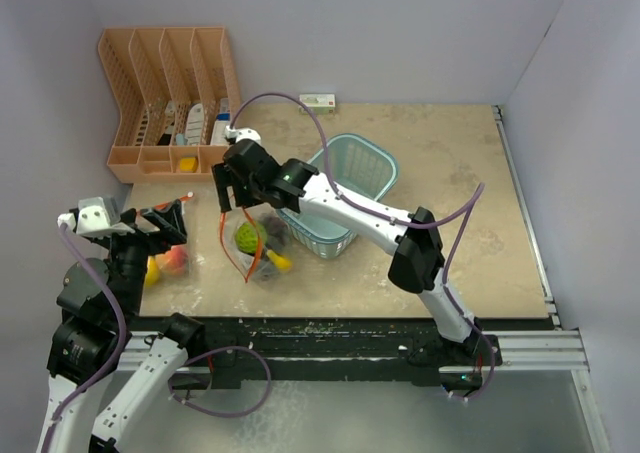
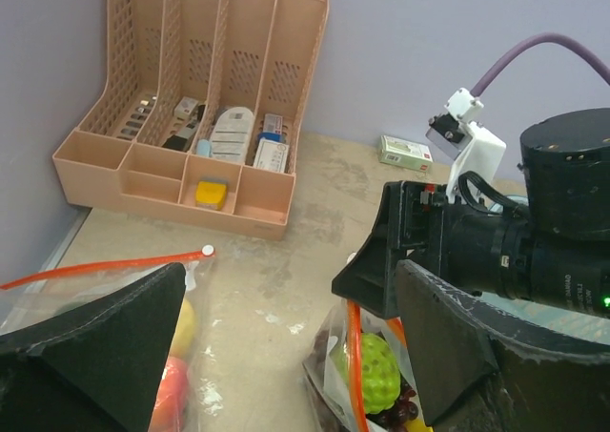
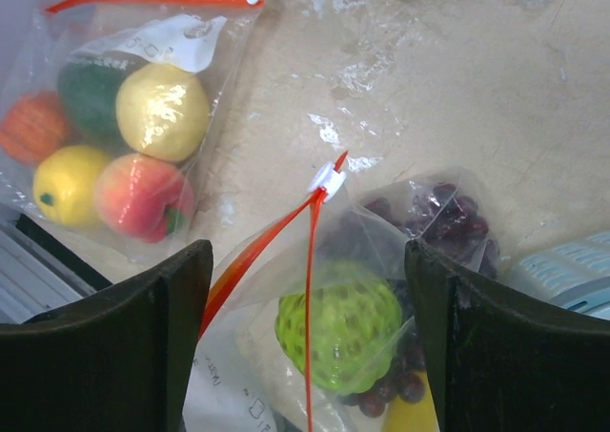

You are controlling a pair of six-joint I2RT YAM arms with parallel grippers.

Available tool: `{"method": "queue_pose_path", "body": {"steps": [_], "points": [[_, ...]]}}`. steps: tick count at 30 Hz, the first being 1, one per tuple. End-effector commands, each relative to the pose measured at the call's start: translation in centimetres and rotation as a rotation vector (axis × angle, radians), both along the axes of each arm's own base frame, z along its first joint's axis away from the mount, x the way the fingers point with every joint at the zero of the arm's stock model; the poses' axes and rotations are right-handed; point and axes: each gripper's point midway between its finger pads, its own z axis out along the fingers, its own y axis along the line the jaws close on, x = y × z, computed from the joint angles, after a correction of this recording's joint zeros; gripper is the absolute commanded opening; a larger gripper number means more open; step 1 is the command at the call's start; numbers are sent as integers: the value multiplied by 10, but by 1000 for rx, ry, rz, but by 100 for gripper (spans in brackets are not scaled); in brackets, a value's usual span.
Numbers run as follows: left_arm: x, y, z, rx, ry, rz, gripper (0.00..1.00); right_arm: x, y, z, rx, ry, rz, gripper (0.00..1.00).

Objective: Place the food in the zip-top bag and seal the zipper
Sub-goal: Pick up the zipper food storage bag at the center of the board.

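Observation:
A clear zip-top bag (image 1: 258, 241) lies mid-table. Its mouth gapes between two orange-red zipper (image 3: 309, 289) strips that meet at a white slider (image 3: 327, 176). Inside are a green bumpy fruit (image 3: 338, 337), a dark red grape bunch (image 3: 443, 217) and a yellow piece. My right gripper (image 3: 305, 356) hangs open just above this mouth, its fingers on either side of it and touching nothing. A second bag (image 3: 124, 136) at the left, zipped along its top, holds yellow fruits (image 3: 162, 111), a peach (image 3: 143, 196) and an orange piece (image 3: 29, 127). My left gripper (image 2: 286, 356) is open above that bag.
A peach-coloured file organizer (image 1: 165, 93) stands at the back left. A light blue mesh basket (image 1: 350, 178) sits right behind the middle bag, under the right arm. A small white-green box (image 1: 317, 101) lies by the back wall. Walls close in on both sides.

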Motion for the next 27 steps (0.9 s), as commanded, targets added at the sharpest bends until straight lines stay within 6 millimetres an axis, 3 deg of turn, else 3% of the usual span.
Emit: {"method": "queue_pose_path", "body": {"steps": [1,3,7,9,12,18,27], "points": [[-2,0,10,7,-42,-6,93,-10,-6,-10,-61,-10,0,79],[-1,0,8,8,-37,-8,93,-13,-10,-19,-99,-9,-2,73],[0,-1,6,15,-32,-9,93,-20,-16,-28,-136,-2,10,38],[1,-1,6,16,-33,-9,93,-21,-21,-27,-139,-11,13,22],[2,-2,5,21,-27,-12,93,-23,-30,-17,-142,-44,31,5],[5,-12,6,38,-27,-61,90,-40,-51,39,-84,-179,179,0],[4,-43,29,91,-110,-243,78,-88,-62,133,90,-393,534,0]]}}
